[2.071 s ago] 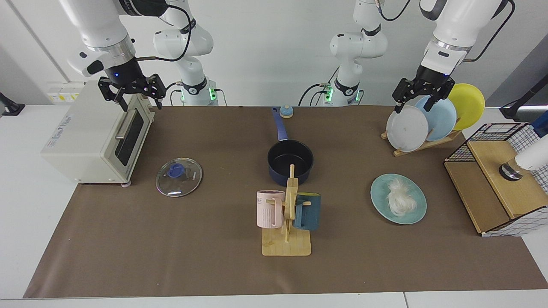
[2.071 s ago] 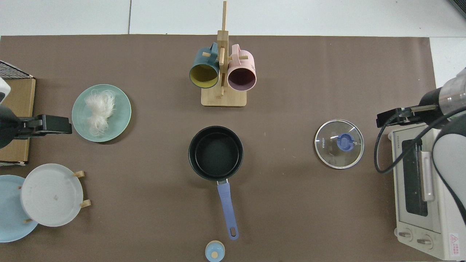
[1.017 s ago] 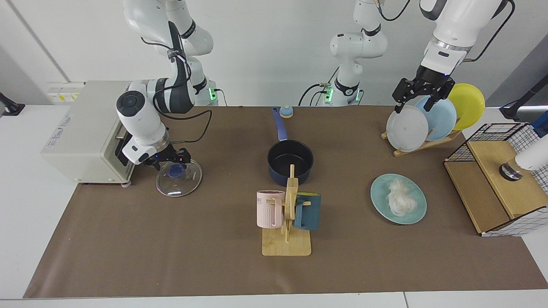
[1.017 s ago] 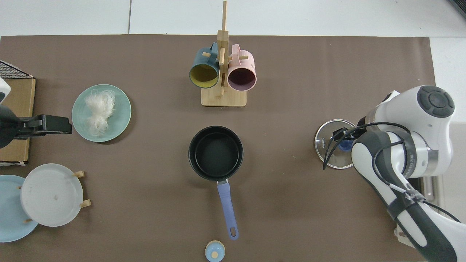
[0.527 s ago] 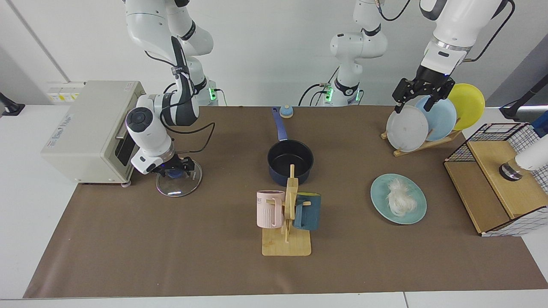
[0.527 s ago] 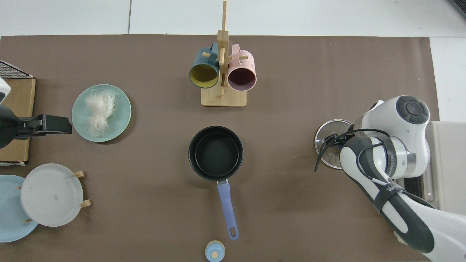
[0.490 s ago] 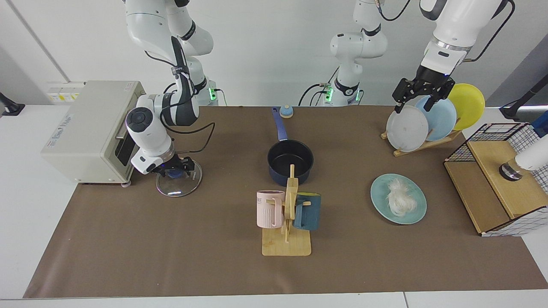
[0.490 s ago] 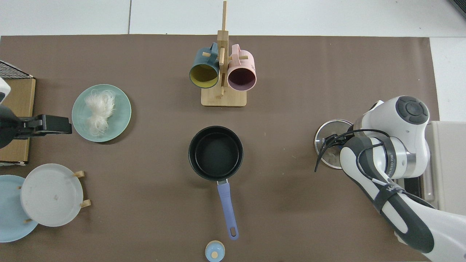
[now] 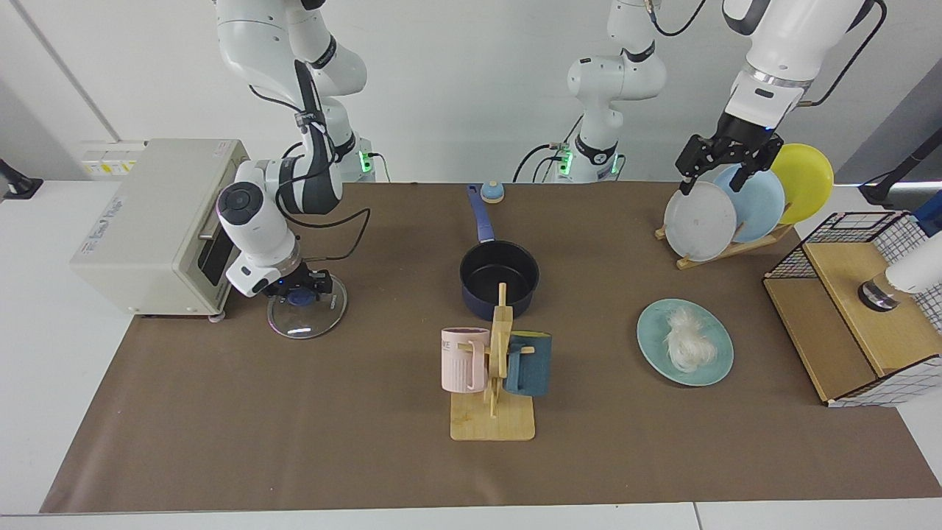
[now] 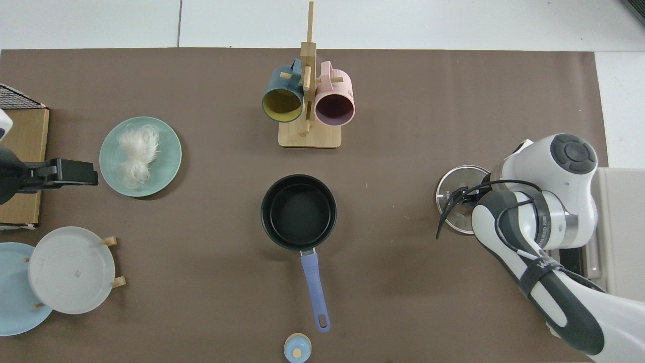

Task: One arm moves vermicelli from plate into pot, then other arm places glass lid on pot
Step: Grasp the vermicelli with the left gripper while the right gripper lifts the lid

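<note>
Surface: white counter (image 9: 44, 309) covered by one brown mat (image 9: 294, 412), pale wall behind.
Right claw (image 9: 298, 288): down at the blue knob of the glass lid (image 9: 313, 318), fingers on either side of the knob; whether they press it cannot be told. In the top view the arm hides the claw and part of the lid (image 10: 450, 194).
Glass lid position: one, flat on the mat, just beside the toaster oven (image 9: 147, 228), well apart from the pot.
Left claw (image 9: 725, 158): waiting high over the plate rack (image 9: 725, 250), fingers spread apart, holding nothing. In the top view it shows side-on (image 10: 63, 173) beside the plate.
Pot (image 9: 499, 278): one, upright at mid-mat, open, black inside bare. Long axis along its handle (image 10: 314, 282), which points away from the mug stand toward the arm bases; a small blue knobbed item (image 10: 297, 348) lies just past the handle's end.
Plate (image 9: 717, 364): one, teal, flat, between pot and wire basket (image 9: 854, 309).
Vermicelli (image 9: 688, 342): one white clump on the plate, elongated, long axis running roughly toward and away from the arm bases; seen from above (image 10: 137, 154) it sits about at the plate's middle.
Racked plates: three upright, grey, light blue, yellow.
Mugs: two on one wooden stand (image 9: 494, 412), pink (image 9: 464, 361) and dark teal (image 9: 530, 364), mouths facing the pot.
</note>
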Motion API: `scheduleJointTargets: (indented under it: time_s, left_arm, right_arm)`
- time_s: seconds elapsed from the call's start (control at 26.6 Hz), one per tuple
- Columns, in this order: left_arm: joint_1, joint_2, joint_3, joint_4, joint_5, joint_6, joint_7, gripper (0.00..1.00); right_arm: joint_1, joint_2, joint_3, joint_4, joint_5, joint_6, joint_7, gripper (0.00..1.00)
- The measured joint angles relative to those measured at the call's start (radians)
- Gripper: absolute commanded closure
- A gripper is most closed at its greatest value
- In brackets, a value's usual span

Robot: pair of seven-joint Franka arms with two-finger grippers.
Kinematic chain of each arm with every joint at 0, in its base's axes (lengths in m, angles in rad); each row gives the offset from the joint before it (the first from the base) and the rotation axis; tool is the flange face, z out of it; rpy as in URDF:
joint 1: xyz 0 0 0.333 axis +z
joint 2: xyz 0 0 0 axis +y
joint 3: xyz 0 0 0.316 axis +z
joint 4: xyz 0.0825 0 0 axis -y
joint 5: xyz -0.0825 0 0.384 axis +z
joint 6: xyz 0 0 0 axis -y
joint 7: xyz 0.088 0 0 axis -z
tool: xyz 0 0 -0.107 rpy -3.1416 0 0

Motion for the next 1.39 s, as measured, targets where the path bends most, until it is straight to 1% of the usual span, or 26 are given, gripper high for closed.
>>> scheduleJointTargets:
  time_s: [0.08, 0.15, 0.26, 0.38, 0.45, 0.53, 0.64, 0.79, 0.9, 1.09, 1.21, 1.39]
  left_arm:
    - [0.002, 0.001, 0.023, -0.006, 0.0, 0.0, 0.011, 0.0]
    - [0.008, 0.005, 0.051, -0.029, 0.0, 0.0, 0.037, 0.0]
    - [0.017, 0.019, 0.077, -0.097, 0.0, 0.022, 0.085, 0.0]
    - [0.026, 0.056, 0.085, -0.172, 0.0, 0.126, 0.11, 0.0]
    - [0.03, 0.097, 0.088, -0.208, 0.0, 0.241, 0.11, 0.0]
    - [0.038, 0.134, 0.097, -0.216, 0.0, 0.346, 0.102, 0.0]
    - [0.046, 0.173, 0.109, -0.216, 0.0, 0.426, 0.086, 0.0]
    - [0.047, 0.25, 0.099, -0.217, 0.0, 0.513, 0.089, 0.0]
    - [0.044, 0.296, 0.085, -0.216, 0.0, 0.544, 0.095, 0.0]
    - [0.031, 0.362, 0.076, -0.211, 0.0, 0.577, 0.088, 0.0]
    - [0.028, 0.394, 0.074, -0.202, 0.0, 0.598, 0.088, 0.0]
    - [0.026, 0.422, 0.074, -0.193, 0.0, 0.607, 0.085, 0.0]
  right_arm:
    - [0.0, 0.001, 0.0, 0.0, 0.001, 0.0, 0.008, 0.94]
    - [0.001, 0.0, 0.0, 0.004, 0.001, 0.0, 0.017, 0.94]
    - [0.002, -0.005, 0.0, 0.02, 0.001, 0.0, 0.022, 0.94]
    - [0.002, -0.012, 0.0, 0.04, 0.001, -0.005, 0.022, 0.94]
    - [0.002, -0.021, 0.0, 0.056, 0.001, -0.015, 0.022, 0.94]
    - [0.002, -0.036, 0.0, 0.071, 0.001, -0.037, 0.023, 0.94]
    - [0.002, -0.071, 0.0, 0.097, 0.001, -0.105, 0.023, 0.94]
    - [0.002, -0.128, 0.0, 0.131, 0.001, -0.212, 0.023, 0.94]
    - [0.003, -0.169, 0.0, 0.145, 0.001, -0.264, 0.023, 0.94]
    - [0.006, -0.23, 0.004, 0.151, 0.001, -0.316, 0.023, 0.94]
    - [0.01, -0.251, 0.009, 0.15, 0.002, -0.331, 0.026, 0.94]
    - [0.031, -0.254, 0.014, 0.149, 0.002, -0.331, 0.047, 0.94]
